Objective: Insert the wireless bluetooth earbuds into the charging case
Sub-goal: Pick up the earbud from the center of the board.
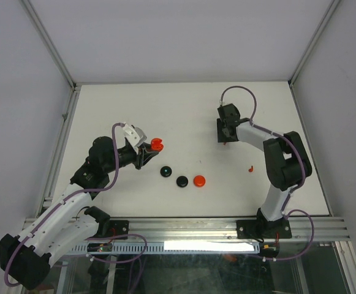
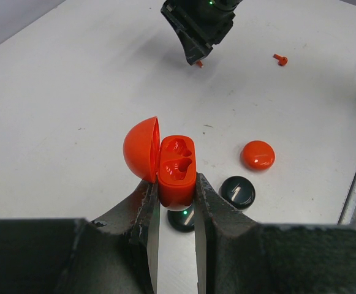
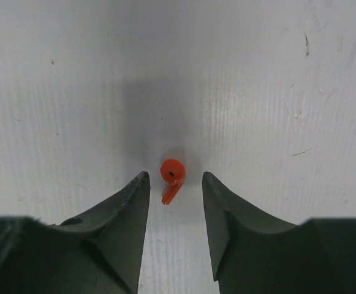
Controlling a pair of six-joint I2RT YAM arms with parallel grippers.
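Clamped tight between the fingers of the left gripper point(image 2: 176, 187): a small glossy red plastic charging case point(image 2: 176, 174), gripped by its lower body. Rounded lid swung open, to the left in the wrist view. Two hollow seats showing inside, turned toward the wrist camera. From above, seen left of centre over the white table point(image 1: 135, 110).

Lowered to the table at the far right side: the right gripper point(image 3: 174, 176), fingers partly apart and holding nothing. Between them, touching neither finger, a tiny red comma-shaped earbud point(image 3: 172, 179), lying flat on the surface with its stem toward the camera. A narrow gap on each side of it.

Well apart from that, closer to the base of the right arm: a second red earbud point(image 1: 250, 168).

In a loose row near the middle of the table: a round black disc point(image 1: 165, 171), another black disc point(image 1: 182, 181) and a round red disc point(image 1: 199, 180).
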